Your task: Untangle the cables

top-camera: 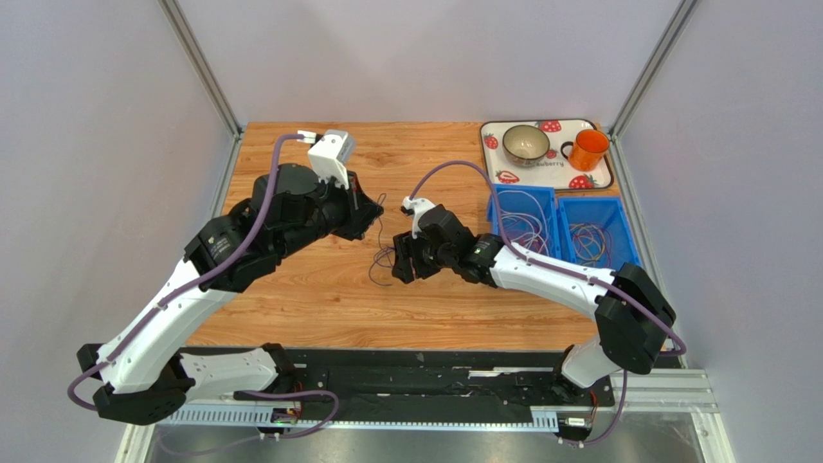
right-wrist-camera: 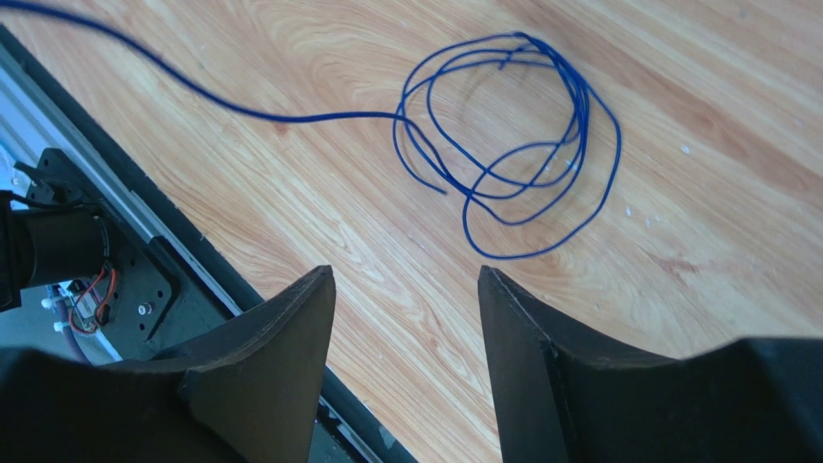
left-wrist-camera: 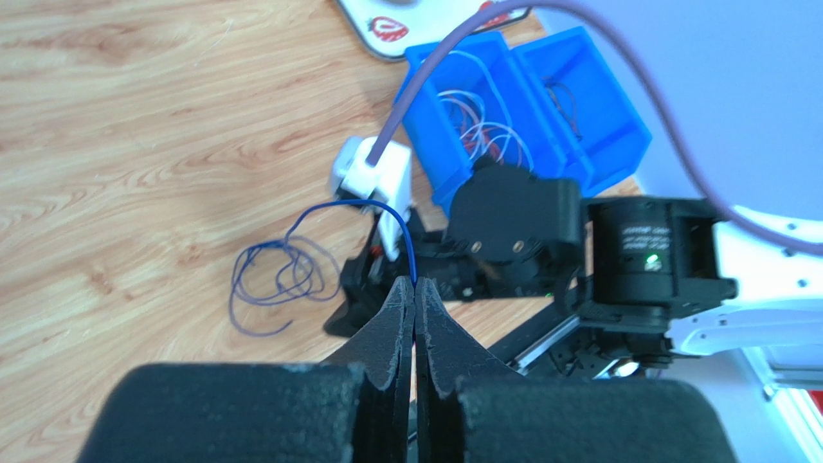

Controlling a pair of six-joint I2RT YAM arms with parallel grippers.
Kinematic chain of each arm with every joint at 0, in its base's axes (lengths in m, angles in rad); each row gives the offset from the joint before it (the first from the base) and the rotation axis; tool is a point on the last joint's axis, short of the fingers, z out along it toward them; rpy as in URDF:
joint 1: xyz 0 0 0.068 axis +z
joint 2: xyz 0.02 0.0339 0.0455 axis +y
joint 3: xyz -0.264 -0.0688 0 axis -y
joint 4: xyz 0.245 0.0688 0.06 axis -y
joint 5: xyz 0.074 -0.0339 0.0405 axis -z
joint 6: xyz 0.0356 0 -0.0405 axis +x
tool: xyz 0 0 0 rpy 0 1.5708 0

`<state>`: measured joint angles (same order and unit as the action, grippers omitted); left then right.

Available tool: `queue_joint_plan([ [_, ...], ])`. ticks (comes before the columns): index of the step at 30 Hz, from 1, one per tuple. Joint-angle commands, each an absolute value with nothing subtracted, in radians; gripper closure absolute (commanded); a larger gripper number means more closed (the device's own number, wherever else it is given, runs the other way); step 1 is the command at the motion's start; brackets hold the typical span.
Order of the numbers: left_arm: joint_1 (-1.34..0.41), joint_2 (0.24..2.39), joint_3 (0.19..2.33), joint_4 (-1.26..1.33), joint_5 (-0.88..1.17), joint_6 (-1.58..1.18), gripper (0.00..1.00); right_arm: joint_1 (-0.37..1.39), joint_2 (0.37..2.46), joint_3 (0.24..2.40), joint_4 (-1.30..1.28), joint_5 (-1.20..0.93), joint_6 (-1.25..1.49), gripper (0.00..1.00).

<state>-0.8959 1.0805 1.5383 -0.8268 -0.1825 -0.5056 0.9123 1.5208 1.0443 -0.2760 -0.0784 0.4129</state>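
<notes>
Left wrist view shows the left tool (left-wrist-camera: 415, 289) pressed together on one end of a thin dark-blue flexible wire (left-wrist-camera: 411, 256), which arcs down to a loose coil lying mid-way across the wooden table (top-camera: 319, 299). The right tool (right-wrist-camera: 404, 275) hangs just above that coil with its jaws apart and nothing between them; the loops lie straight ahead of its tips. The strand runs from the coil toward the left edge, so the right arm seems the nearer one to pin the loops. More thin wires sit in two blue plastic bins (top-camera: 495, 217) at the right edge, in front of the tray.
</notes>
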Motion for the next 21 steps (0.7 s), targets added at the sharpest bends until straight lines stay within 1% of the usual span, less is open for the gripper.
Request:
queue_joint_plan([
  [1, -0.894, 1.109, 1.624, -0.825, -0.127, -0.491, 1.00, 0.951, 1.496, 1.086, -0.164, -0.054, 0.351, 0.39],
  [7, -0.894, 1.141, 1.689, -0.824, -0.106, -0.492, 1.00, 0.977, 1.511, 1.123, -0.115, 0.000, 0.339, 0.40],
  [11, -0.894, 1.147, 1.718, -0.819, -0.086, -0.503, 1.00, 0.983, 1.516, 1.138, -0.083, 0.121, 0.354, 0.41],
  [15, -0.894, 1.143, 1.747, -0.799, -0.054, -0.526, 1.00, 1.008, 1.543, 1.127, 0.021, 0.216, 0.390, 0.43],
  [21, -0.894, 1.154, 1.822, -0.787, -0.018, -0.541, 1.00, 1.032, 1.594, 1.152, 0.049, 0.244, 0.382, 0.47],
])
